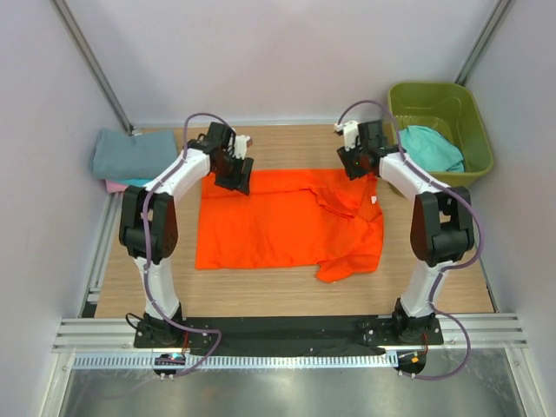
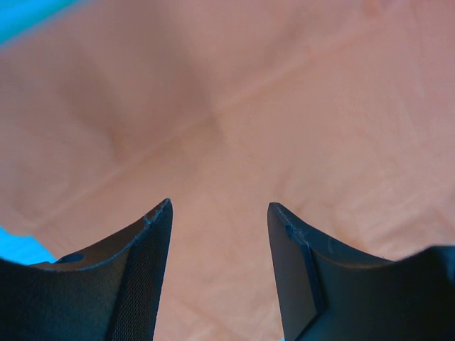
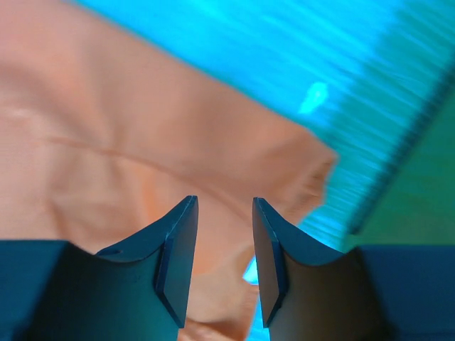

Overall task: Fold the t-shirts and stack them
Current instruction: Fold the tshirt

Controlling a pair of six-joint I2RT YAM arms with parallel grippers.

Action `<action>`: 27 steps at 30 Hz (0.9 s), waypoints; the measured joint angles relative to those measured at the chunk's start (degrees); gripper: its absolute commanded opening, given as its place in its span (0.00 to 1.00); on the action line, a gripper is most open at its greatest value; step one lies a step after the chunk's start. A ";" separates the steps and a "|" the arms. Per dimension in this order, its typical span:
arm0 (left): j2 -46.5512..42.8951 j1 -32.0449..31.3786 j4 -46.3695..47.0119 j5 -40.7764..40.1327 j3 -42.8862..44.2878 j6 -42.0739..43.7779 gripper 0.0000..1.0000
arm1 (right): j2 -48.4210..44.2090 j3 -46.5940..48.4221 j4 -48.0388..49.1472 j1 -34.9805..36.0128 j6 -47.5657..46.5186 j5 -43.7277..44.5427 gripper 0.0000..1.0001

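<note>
Orange t-shirt (image 1: 287, 221) spread flat, right side rumpled. Left gripper (image 2: 219, 206) just above its far-left edge, jaws partly apart, empty. Right gripper (image 3: 224, 200) just above far-right corner, jaws partly apart, empty. Teal t-shirt (image 1: 430, 148) in tub (image 1: 434, 100), right of it.

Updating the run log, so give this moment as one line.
orange t-shirt: spread on table, right side bunched | left gripper: open above its far edge | right gripper: open, holding nothing | folded stack: far left
</note>
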 measured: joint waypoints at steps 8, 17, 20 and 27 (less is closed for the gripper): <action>13.79 6.23 0.79 -1.99 15.98 0.83 0.57 | 4.31 1.44 2.25 -5.62 3.04 0.15 0.41; 20.92 7.13 -1.33 -3.93 20.92 2.82 0.59 | 10.80 2.86 1.77 -5.64 3.30 -0.09 0.41; 21.70 7.26 -1.97 -4.39 21.33 2.84 0.59 | 11.69 3.96 1.55 -5.75 3.23 0.52 0.42; 24.13 8.33 -3.56 -4.44 25.53 2.56 0.59 | 13.62 5.84 1.40 -5.92 2.99 2.27 0.43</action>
